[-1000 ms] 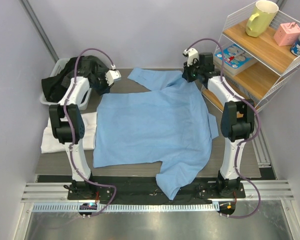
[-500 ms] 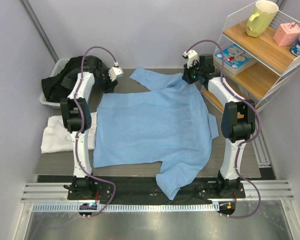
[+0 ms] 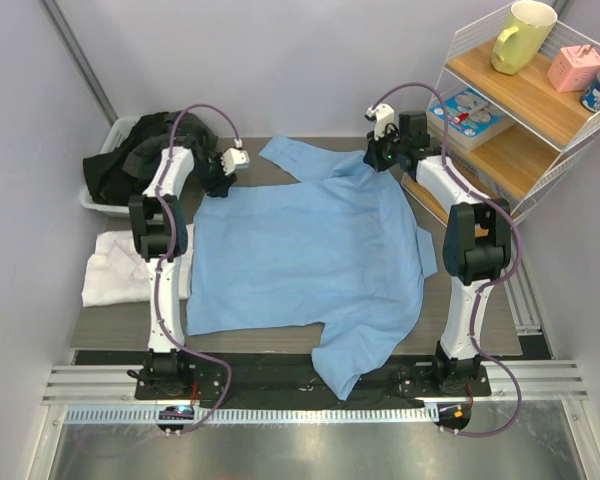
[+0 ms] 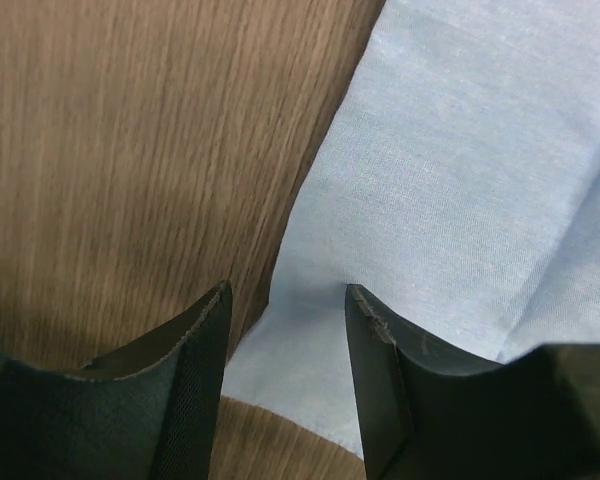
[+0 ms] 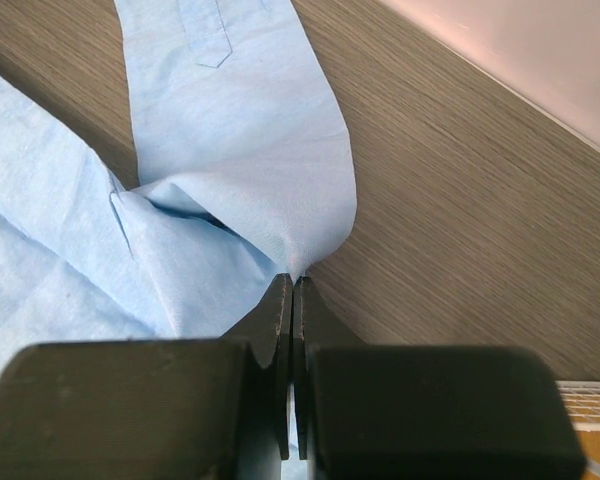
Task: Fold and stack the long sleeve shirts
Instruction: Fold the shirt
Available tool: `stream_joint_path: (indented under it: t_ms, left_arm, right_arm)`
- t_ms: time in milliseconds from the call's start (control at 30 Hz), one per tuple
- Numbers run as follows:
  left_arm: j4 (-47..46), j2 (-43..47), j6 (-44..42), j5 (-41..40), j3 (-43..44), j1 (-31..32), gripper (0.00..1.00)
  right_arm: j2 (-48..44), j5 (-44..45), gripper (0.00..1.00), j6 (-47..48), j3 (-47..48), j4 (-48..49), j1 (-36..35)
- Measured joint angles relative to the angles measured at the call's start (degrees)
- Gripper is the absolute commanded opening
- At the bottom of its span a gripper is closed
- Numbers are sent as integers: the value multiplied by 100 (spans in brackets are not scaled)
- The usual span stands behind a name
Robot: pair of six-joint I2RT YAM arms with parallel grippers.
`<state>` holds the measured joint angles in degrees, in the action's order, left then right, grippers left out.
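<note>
Right wrist view: right hand (image 5: 293, 287) pinches the light blue shirt (image 5: 240, 150), gripped fold hidden; left hand (image 4: 287, 293) spread.

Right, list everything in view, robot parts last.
light blue shirt: 1, light blue, spread flat mid-table
white shirt: 1, white, table's left edge
dark clothes: 1 heap, black, in bin
bin: 1, pale, far-left corner
shelf rack: 1, white wire and wood, right
mug: 1, yellow, top shelf
box: 1, pink, top shelf
table: 1, brown wood
left gripper: 1, black, open over shirt's far-left corner
right gripper: 1, black, shut on shirt, far right
</note>
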<state>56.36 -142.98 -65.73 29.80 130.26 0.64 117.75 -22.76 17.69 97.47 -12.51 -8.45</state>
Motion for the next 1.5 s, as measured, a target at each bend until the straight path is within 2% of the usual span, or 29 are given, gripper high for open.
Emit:
stream_joint_path:
  t_ms: [33,167,233,367,600,933,1100,1233,1500]
  left_arm:
    - [52,-85,-55,-2,92,0,49]
    - [181,-238,-133,-22,210,-2,26]
    - [225,-284,-210,-20,278,-2,20]
    - [334,-323,-264,-22,358,0,0]
    - [376,-173,-341,-26,142,9,0]
    - [81,1296,-247,-94,-1266,37,0]
    - [262,1821,-426,-129,-1600,44,0]
    - [490,2144,-551,-125,-2061,46,0]
    - [754,2957,-684,-129,-3519,85,0]
  right_arm:
    - [0,-20,1,2,-7,0,0]
    - [-2,-81,1,22,-22,0,0]
    - [-2,-96,1,35,-22,0,0]
    - [-2,-96,1,81,-22,0,0]
    - [-9,-92,1,149,-22,-4,0]
    - [-450,-94,1,214,-339,-151,13]
    - [-828,-107,1,286,-605,-271,24]
    - [-1163,-173,1,350,-925,-358,31]
    - [-1996,-387,1,623,-2017,-656,31]
